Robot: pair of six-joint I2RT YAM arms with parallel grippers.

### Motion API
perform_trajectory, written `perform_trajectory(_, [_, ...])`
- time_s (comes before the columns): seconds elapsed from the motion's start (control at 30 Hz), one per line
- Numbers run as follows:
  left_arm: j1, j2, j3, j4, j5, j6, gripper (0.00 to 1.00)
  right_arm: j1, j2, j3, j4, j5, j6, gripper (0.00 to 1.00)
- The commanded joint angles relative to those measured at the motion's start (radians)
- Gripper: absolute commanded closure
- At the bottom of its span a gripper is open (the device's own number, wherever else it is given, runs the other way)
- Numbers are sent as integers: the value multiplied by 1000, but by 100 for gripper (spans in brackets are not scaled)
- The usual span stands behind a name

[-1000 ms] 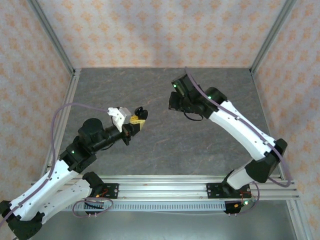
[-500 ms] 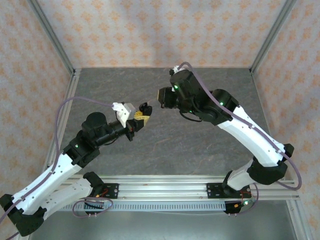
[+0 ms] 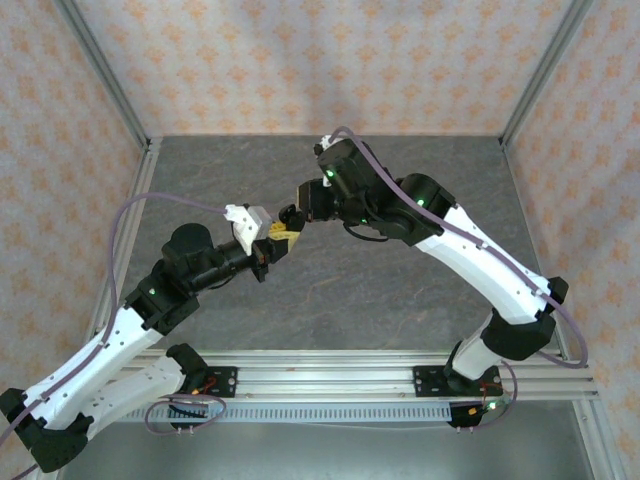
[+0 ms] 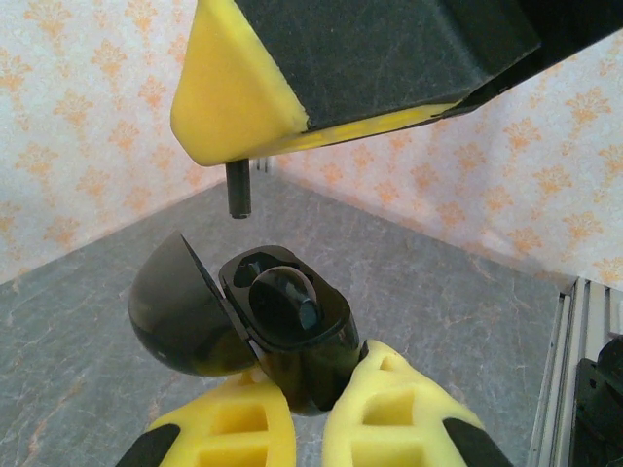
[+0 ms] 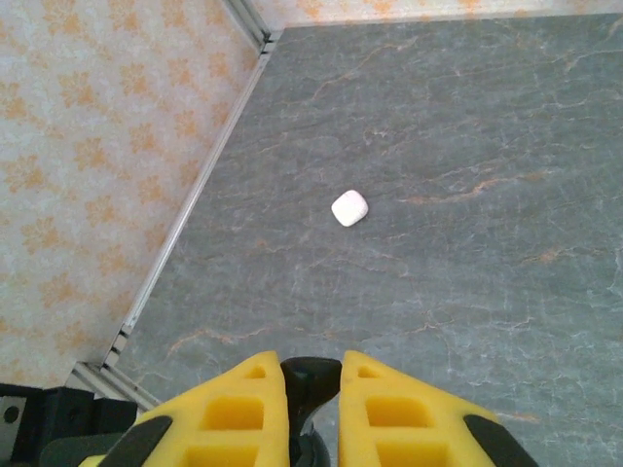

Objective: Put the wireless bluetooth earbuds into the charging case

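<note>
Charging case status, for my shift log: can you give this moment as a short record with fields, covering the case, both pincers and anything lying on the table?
charging case: black, lid open, held up off the table
left pincer: shut on the charging case's lower part
right pincer: holding a black earbud
black earbud: stem pointing down, above the open case, apart from it
inside case: one rounded dark shape in a well; cannot tell what it is
table: one small white object lying alone
step: earbud not yet seated

The left arm (image 3: 118, 338) and right arm (image 3: 497, 277) have white shells, black joints, green lights (image 3: 328, 181), lilac cables (image 3: 150, 207) and yellow-padded black fingers (image 4: 389, 413).
</note>
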Motion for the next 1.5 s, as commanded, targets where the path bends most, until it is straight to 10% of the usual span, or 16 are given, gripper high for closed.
perform_trajectory(0.0, [2,-1,33,7,-3,12,100,11,3,31,-24,-27,-12,85])
perform_trajectory(1.07, [1,21,49,11,1,4,100,23,30,37,-108,-86,-11,84])
perform_trajectory(1.47, [1,21,48,14,3,-7,100,23,60,114,-171,-82,13,67])
